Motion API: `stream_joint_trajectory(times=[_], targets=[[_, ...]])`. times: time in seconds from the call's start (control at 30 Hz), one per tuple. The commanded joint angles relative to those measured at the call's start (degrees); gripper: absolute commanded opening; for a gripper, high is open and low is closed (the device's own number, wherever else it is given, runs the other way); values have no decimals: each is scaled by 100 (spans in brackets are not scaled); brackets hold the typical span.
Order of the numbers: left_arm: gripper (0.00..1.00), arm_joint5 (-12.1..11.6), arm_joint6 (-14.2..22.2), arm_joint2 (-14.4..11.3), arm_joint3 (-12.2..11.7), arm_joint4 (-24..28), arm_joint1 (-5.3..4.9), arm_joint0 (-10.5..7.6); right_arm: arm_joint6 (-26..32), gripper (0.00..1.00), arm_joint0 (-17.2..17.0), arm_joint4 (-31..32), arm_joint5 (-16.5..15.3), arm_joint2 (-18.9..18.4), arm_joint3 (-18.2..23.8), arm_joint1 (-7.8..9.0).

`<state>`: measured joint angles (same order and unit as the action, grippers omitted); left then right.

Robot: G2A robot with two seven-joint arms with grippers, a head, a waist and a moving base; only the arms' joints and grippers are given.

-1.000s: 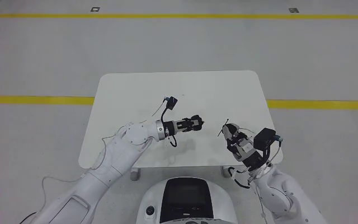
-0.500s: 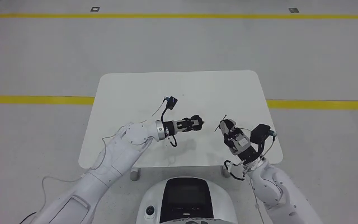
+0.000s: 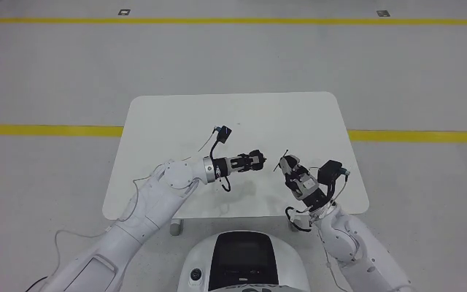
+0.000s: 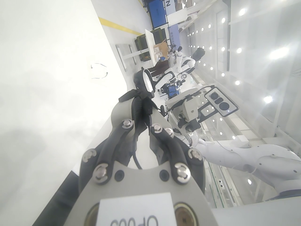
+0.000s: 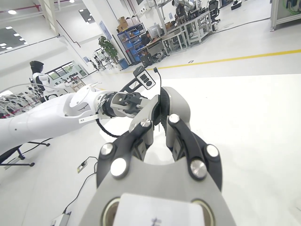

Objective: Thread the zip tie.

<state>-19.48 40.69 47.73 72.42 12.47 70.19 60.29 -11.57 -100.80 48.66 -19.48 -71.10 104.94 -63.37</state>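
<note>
My right gripper (image 3: 290,167) is shut on a thin black zip tie (image 5: 160,83). The tie's strap rises from between the fingers and ends in a small head (image 5: 155,69). In the top view this zip tie (image 3: 282,161) sticks out towards my left gripper (image 3: 260,158), a short gap away. Both grippers hover above the white table (image 3: 182,131) about midway from front to back. In the left wrist view my left gripper (image 4: 142,105) is shut on a black strip (image 4: 127,97); it looks like a zip tie, with a tail curving back between the fingers.
A small thin wire-like loop (image 4: 100,71) lies on the table beyond the left gripper. Behind both grippers the tabletop (image 5: 235,109) stretches bare and white. The table's front edge runs just below the arms.
My right gripper has moved left with its zip tie, closing the gap to the left gripper. The left arm has stayed still.
</note>
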Motion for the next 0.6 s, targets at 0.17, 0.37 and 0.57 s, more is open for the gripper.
stream_joint_trajectory(times=[0.17,0.37,0.57], targets=[[0,0,0,0,0,0,0,0,-353,0,160,-43,55,101,-120,-53],[0,0,0,0,0,0,0,0,-1171,0,508,36,0,506,-562,-145],[0,0,0,0,0,0,0,0,-1649,0,826,101,0,820,-1060,-170]])
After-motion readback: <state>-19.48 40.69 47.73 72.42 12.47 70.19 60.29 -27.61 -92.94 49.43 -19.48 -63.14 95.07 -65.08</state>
